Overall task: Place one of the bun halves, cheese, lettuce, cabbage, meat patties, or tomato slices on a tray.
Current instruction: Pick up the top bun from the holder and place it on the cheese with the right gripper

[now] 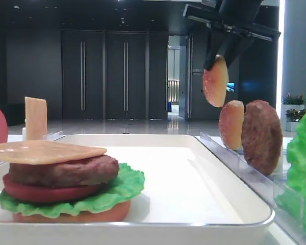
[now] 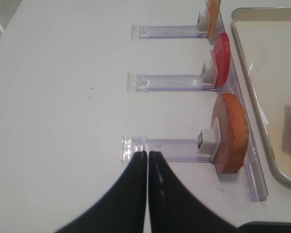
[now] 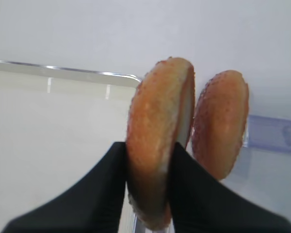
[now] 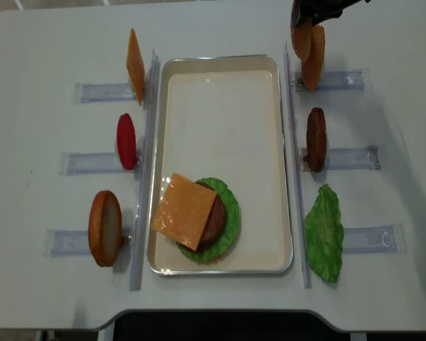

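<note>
The right gripper is clamped on a domed bun half, its two black fingers pressing the crust side and the flat side, so the bun hangs on edge below the jaws. In the front exterior view this bun half is lifted clear of the rack, above and just left of a second bun half that stands upright in the clear rack beside a meat patty. From above, the held bun sits near the far right corner of the white tray, just outside its rim. On the tray's near end lies a stack: lettuce, a patty and a cheese slice on top. The left gripper has its fingers pressed together on nothing, hovering over the table beside the orange bun half standing in its holder.
</note>
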Motion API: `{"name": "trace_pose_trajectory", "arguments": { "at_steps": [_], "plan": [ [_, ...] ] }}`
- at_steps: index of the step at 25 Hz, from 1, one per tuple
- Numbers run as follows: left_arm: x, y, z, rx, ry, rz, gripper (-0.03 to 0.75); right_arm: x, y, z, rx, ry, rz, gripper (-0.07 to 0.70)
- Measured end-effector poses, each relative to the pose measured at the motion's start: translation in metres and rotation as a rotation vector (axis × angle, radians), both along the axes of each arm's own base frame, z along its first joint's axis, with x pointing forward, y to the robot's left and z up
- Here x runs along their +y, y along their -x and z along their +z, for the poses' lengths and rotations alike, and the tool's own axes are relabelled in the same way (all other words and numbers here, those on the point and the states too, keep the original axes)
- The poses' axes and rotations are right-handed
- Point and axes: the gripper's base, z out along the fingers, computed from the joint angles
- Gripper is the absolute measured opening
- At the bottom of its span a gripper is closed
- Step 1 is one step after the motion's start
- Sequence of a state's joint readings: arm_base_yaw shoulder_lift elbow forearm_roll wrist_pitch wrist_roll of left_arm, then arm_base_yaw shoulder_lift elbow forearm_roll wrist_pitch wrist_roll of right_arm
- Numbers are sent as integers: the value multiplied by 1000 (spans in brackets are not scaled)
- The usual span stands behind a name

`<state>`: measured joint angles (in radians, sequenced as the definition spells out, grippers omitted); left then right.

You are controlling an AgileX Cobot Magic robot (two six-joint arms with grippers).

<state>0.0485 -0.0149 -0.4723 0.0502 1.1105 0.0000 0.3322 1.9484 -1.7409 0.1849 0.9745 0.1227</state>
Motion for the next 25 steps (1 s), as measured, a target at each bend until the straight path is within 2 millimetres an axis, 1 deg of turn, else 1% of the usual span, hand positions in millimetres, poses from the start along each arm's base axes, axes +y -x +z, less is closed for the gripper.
{"name": "trace_pose_trajectory", "arguments": {
  "at_steps": [4,8,15,19,25],
  "plan": [
    [0,0,0,0,0,0,0,0,12,17,18,-37,8,192],
    [0,0,0,0,0,0,0,2,24,29,55,-77,52,192],
    [0,0,0,0,-1,1,0,13,46,47,103,-133,143,192],
    [0,0,0,0,-1,1,0,20,56,50,119,-147,181,192],
    [0,0,0,0,-1,1,0,26,78,47,150,-231,227,192]
  ]
}}
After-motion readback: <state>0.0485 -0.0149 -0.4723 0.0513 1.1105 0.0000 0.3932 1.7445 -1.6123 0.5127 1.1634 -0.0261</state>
